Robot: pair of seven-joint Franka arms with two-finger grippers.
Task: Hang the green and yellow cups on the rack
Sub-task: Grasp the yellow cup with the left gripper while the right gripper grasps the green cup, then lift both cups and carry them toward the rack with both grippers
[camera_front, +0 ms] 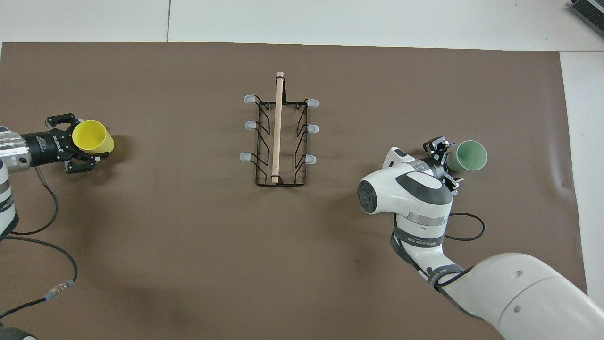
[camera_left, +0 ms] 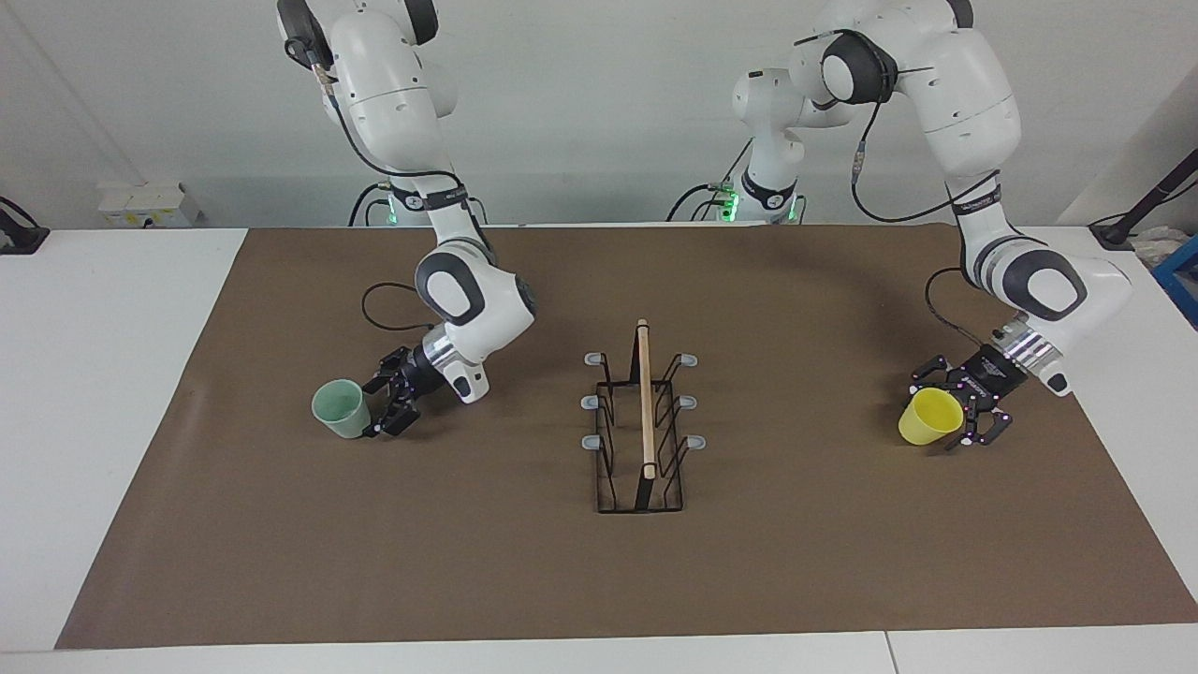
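The rack point(camera_left: 642, 421) is standing upright in the middle of the mat point(camera_left: 599, 580), which is lying spread over the tabletop point(camera_left: 94, 374). Its rod point(camera_left: 645, 398) is running along its top, pointing toward and away from the robots, with pegs sticking out to both sides. The green cup point(camera_left: 341, 408) is sitting on the mat toward the right arm's end, well apart from the rack. The right pincer point(camera_left: 386, 404) is sitting just beside this cup, between it and the rack. The yellow cup point(camera_left: 929, 417) is standing upright toward the left arm's end, well apart from the rack. The left pincer point(camera_left: 959, 412) is reaching around it.
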